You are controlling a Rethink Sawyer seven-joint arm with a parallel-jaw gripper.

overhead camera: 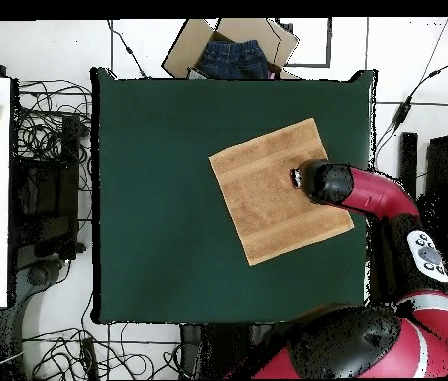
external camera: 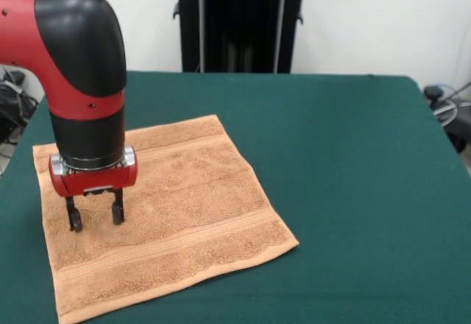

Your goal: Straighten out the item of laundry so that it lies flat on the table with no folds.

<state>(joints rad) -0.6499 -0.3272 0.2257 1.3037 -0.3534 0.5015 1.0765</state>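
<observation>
The light orange-tan terry towel (external camera: 173, 210) lies spread out flat on the dark green table (external camera: 353, 177), at the left in the front view, with band stripes near its near and far edges. It also shows in the overhead view (overhead camera: 268, 193) on the table (overhead camera: 159, 198), turned at an angle. My gripper (external camera: 96, 217) points straight down over the towel's left part, fingers apart, tips at or just above the cloth, holding nothing. In the overhead view the arm hides most of the gripper (overhead camera: 297, 178).
A black stand (external camera: 239, 22) rises behind the table's far edge. Cables (external camera: 449, 107) lie at the right. In the overhead view a cardboard box with blue jeans (overhead camera: 233, 55) sits beyond the table's top edge, and cables (overhead camera: 45, 129) lie left of the table.
</observation>
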